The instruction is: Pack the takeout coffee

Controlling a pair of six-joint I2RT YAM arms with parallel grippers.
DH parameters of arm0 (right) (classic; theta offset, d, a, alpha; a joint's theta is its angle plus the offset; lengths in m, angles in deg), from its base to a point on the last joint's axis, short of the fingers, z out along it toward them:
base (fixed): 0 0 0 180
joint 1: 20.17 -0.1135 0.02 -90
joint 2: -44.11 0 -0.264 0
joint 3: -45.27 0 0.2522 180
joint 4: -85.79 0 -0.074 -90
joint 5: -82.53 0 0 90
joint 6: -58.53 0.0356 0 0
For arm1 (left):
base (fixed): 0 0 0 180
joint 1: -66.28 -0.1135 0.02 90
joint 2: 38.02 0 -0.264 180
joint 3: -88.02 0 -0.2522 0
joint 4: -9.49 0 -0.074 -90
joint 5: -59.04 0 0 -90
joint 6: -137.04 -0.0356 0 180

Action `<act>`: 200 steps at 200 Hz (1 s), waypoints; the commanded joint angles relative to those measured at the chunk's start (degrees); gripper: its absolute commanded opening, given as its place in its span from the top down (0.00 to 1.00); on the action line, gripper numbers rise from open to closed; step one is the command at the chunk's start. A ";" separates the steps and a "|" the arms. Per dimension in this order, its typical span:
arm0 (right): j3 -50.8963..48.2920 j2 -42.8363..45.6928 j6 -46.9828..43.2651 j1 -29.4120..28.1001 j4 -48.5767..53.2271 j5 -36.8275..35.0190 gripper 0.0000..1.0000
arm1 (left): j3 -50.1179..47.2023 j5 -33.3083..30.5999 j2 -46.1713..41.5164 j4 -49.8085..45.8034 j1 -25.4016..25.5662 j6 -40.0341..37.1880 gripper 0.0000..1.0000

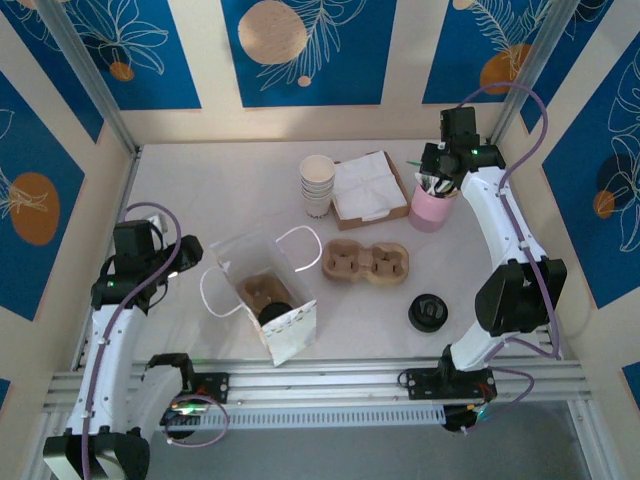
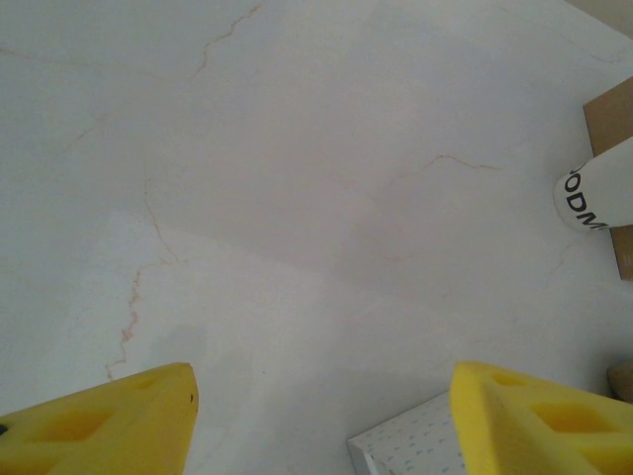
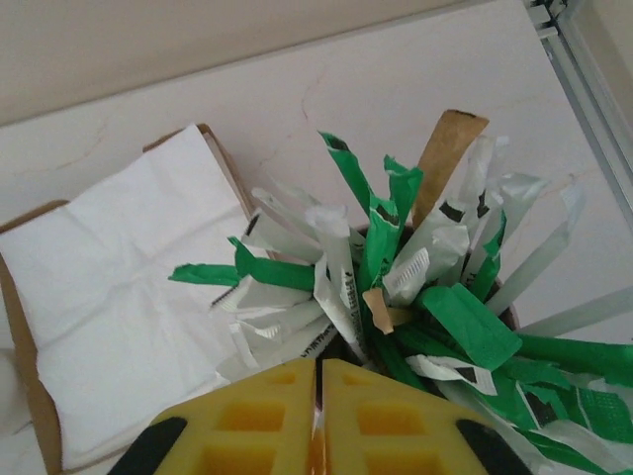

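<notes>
Packets fill the pink cup directly under the right hand, whose fingers are pressed together; whether 1 packet is caught I cannot tell. The lift, I judge, should go straight up and slowly, so the others are not dragged out. The left hand hangs spread over bare tabletop. The bag stands open mid-tabletop, well apart.
</notes>
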 commanded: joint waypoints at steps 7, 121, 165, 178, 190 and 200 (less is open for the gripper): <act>2.01 1.47 -1.24 -0.11 -0.54 0.25 0.93 | -0.77 1.18 -0.34 0.76 -0.66 -1.15 0.32; 14.29 13.47 -4.62 -11.49 7.28 -5.53 1.00 | -0.77 0.57 -0.42 0.97 -0.66 -1.06 0.31; 22.46 19.36 -9.67 -30.91 8.75 -7.69 1.00 | -0.77 0.51 -0.34 0.99 -0.59 -0.88 0.30; 23.91 20.39 -10.39 -37.24 8.80 -6.14 1.00 | -0.82 0.52 -0.42 0.90 -0.67 -0.84 0.30; 24.60 20.97 -10.72 -42.49 8.58 -4.67 1.00 | -0.77 0.46 -0.40 0.93 -0.66 -0.88 0.30; 24.70 21.16 -11.55 -47.09 8.07 -4.05 1.00 | -0.77 0.49 -0.42 0.90 -0.62 -0.84 0.30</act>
